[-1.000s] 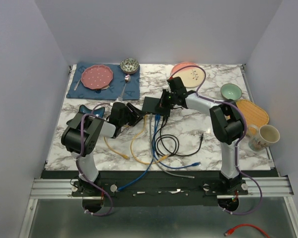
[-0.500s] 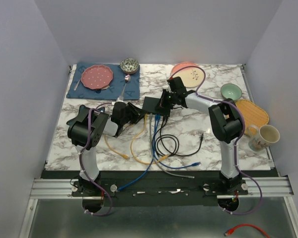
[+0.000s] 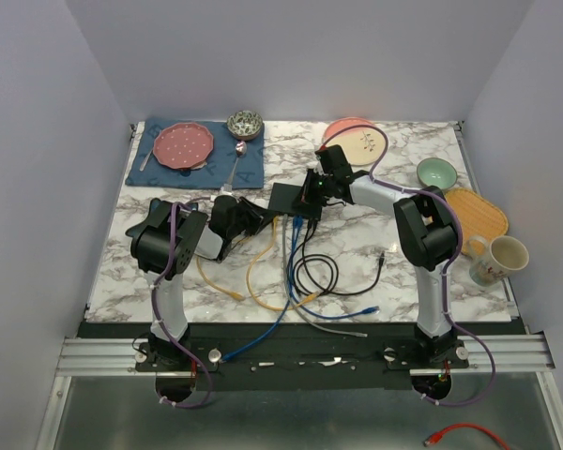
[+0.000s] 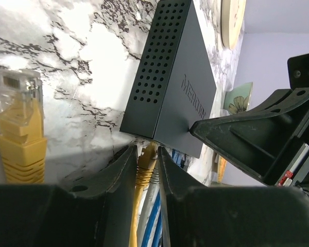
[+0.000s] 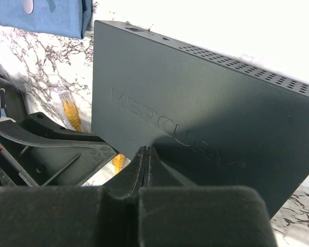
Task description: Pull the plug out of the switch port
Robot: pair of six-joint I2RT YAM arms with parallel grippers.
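The switch (image 3: 287,196) is a flat black box in the middle of the table, with several cables plugged into its near edge. It also shows in the left wrist view (image 4: 176,87) and the right wrist view (image 5: 206,108). My left gripper (image 3: 269,217) is shut on the yellow plug (image 4: 146,163), whose tip sits at the switch's socket edge. White and blue cables (image 4: 155,216) run beside it. My right gripper (image 5: 147,153) is shut and empty, and its fingertips rest on the switch's top face. The right gripper also shows in the top view (image 3: 309,194).
A loose yellow plug (image 4: 18,135) lies on the marble left of the switch. Yellow, blue, black and white cables (image 3: 300,272) sprawl toward the near edge. A blue mat with a pink plate (image 3: 184,145) is at back left. A green bowl (image 3: 436,172), an orange tray (image 3: 479,214) and a mug (image 3: 499,259) are at the right.
My left arm has swung right, bringing its gripper closer to the switch's near edge. The right gripper has stayed on the switch.
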